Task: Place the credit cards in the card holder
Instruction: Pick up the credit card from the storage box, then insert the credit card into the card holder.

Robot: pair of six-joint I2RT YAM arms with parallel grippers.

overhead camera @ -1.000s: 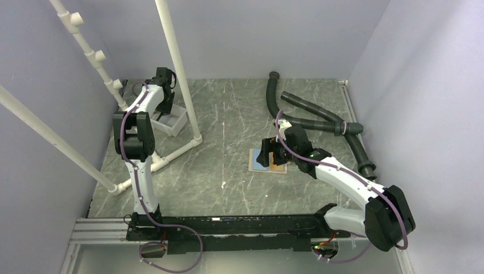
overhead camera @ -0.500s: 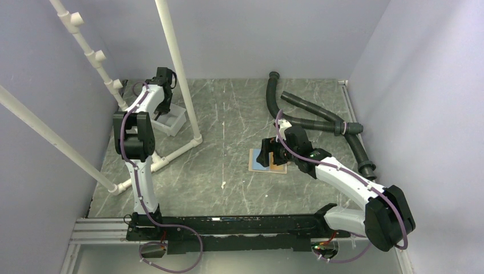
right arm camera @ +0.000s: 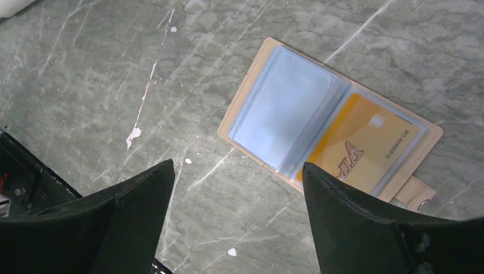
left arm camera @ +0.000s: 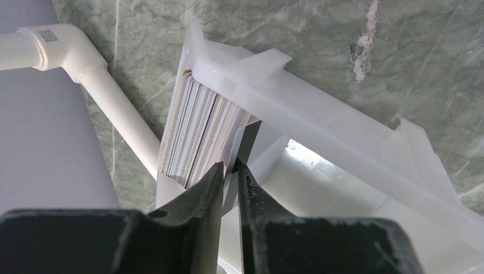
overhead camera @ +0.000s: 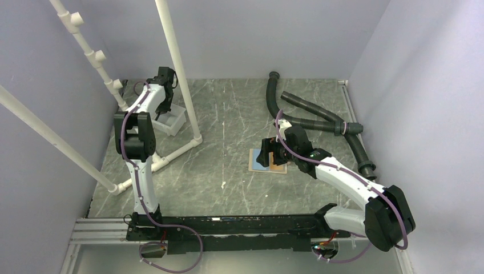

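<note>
Card holder (right arm camera: 285, 114): lies opened flat on the table (right arm camera: 85, 68), clear sleeves up so a card can slide in. One golden card (right arm camera: 357, 145) sits in the pocket by the snap tab (right arm camera: 419, 197); the other sleeve looks empty.
Right pincer (right arm camera: 237, 168): spread wide, holding nothing, poised above the holder.
White tray (left arm camera: 319, 114), far left corner: credit cards (left arm camera: 197, 128) packed on edge.
Left pincer (left arm camera: 229, 171): nearly closed, nipping one dark card (left arm camera: 246, 140) at the row's end, I judge for lifting out.
</note>
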